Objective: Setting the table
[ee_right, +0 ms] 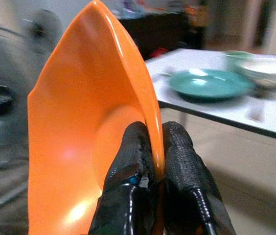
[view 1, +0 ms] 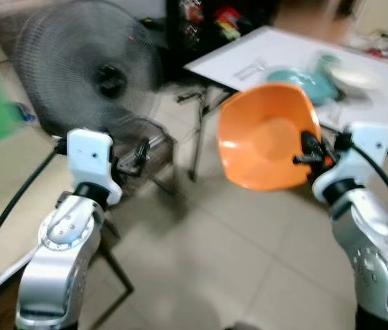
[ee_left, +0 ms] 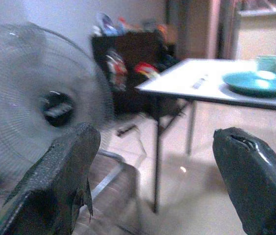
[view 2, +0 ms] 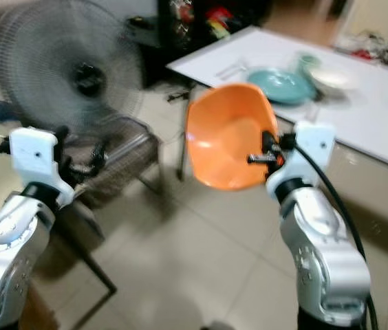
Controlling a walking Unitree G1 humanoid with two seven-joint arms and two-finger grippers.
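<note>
Even indoor daylight, every view smeared by motion blur, with soft glare on the orange bowl (ee_right: 79, 147).

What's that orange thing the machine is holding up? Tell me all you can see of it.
It is an orange bowl, glossy and smooth like plastic, with a roundish, slightly squared rim and a deep hollow. It looks empty. The right claw pinches its rim between two black fingers, holding it tipped on edge in the air, hollow facing the robot, above the tiled floor and short of the white table. Nothing else touches it.
</note>
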